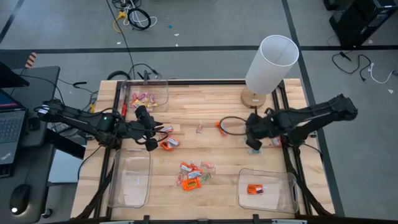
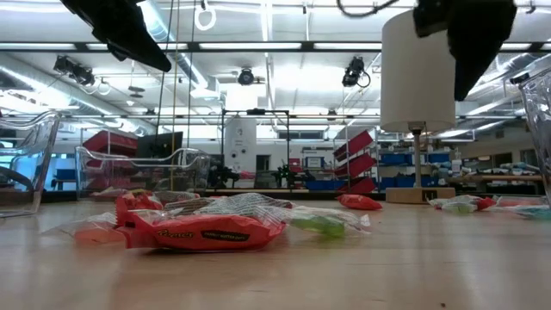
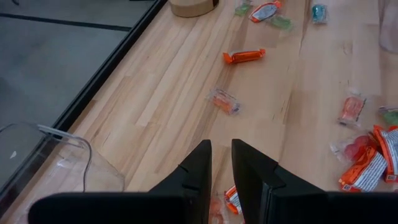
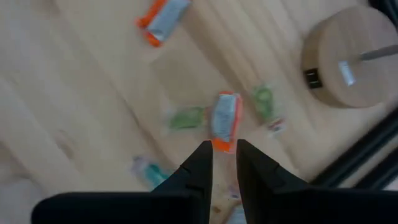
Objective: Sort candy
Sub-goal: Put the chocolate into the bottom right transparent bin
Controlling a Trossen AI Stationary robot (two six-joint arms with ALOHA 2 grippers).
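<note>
Wrapped candy lies loose on the wooden table: a pile point(image 1: 193, 175) near the front middle, an orange-and-white piece point(image 1: 168, 144), a pink one point(image 1: 199, 128) and an orange one point(image 1: 221, 126). My left gripper point(image 1: 151, 138) hangs above the table beside the orange-and-white piece point(image 3: 233, 199), its fingers a narrow gap apart with nothing between them. My right gripper point(image 1: 254, 144) points down over a small cluster by the lamp base, an orange-ended piece point(image 4: 225, 121) and green ones point(image 4: 186, 118). Its fingers point(image 4: 224, 152) are also a narrow gap apart and hold nothing.
A clear bin at the far left point(image 1: 163, 93) holds pink candy. Another stands at the near left point(image 1: 130, 180). A third at the near right point(image 1: 277, 196) holds an orange piece point(image 1: 255, 189). A white lamp point(image 1: 270, 59) on a round wooden base point(image 4: 348, 56) stands at the far right.
</note>
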